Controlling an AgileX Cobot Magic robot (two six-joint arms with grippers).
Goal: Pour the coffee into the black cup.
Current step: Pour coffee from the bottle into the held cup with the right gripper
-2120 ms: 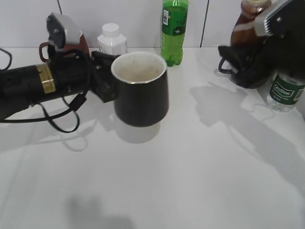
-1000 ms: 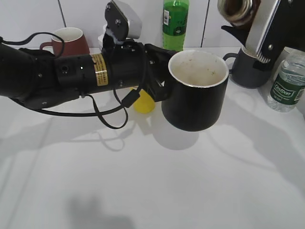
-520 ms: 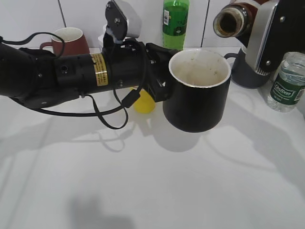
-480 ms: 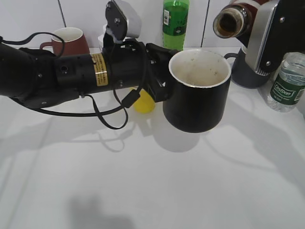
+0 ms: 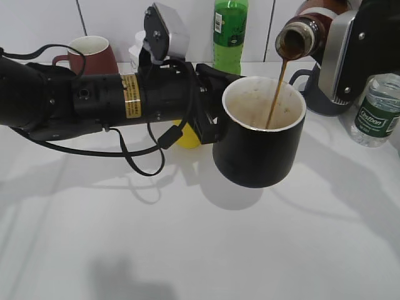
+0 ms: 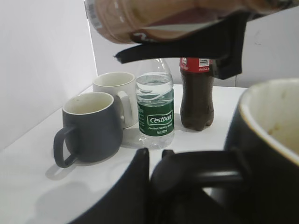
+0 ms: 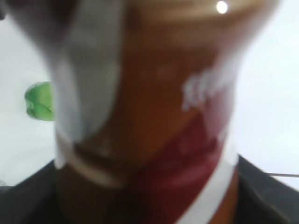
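My left gripper [image 5: 209,106] is shut on the loop handle [image 6: 205,170] of the glossy black cup [image 5: 259,153] and holds it above the table at centre. My right gripper [image 5: 350,44] is shut on the brown coffee bottle [image 5: 309,28], tilted with its open mouth over the cup. A thin brown stream of coffee [image 5: 275,94] runs from the mouth into the cup's speckled white inside. The bottle's red, white and brown label fills the right wrist view [image 7: 154,116], blurred. The bottle also shows at the top of the left wrist view [image 6: 177,18].
A green soda bottle [image 5: 229,37], maroon mug [image 5: 90,55] and white jar [image 5: 142,47] stand at the back. A yellow paper cup [image 5: 187,134] sits behind the left arm. A dark grey mug [image 6: 88,128], white mug [image 6: 117,95], water bottle [image 6: 155,112] and cola bottle [image 6: 197,93] stand at right.
The bottle has tipped further and its mouth has come down over the cup. Coffee now streams into the cup. The left arm has shifted the cup to the right.
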